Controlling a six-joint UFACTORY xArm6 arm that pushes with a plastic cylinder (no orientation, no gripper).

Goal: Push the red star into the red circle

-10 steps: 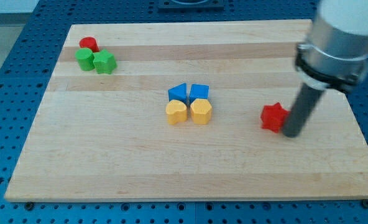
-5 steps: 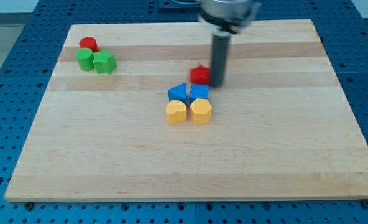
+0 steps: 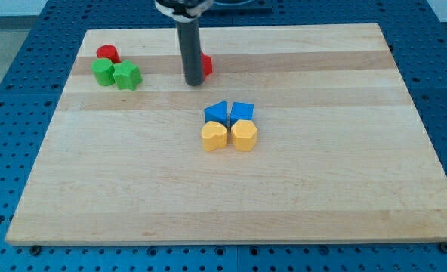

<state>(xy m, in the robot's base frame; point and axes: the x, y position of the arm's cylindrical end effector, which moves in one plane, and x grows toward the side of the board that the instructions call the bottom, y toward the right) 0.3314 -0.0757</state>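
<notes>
Jaws: none to spread or press together; the arm ends in a plain dark rod that holds nothing.
My tip: on the board's far half, at the red star's left side and seemingly touching it.
Red star: mostly hidden behind the rod, only its right part showing.
Red circle: far left corner area, well apart from the star.
Green blocks: one rounded, one star-like, touching each other just near of the red circle.
Centre cluster: blue triangle, blue cube, yellow heart, yellow hexagon-like block, packed together.
Open room: bare wooden board between tip and green blocks.
</notes>
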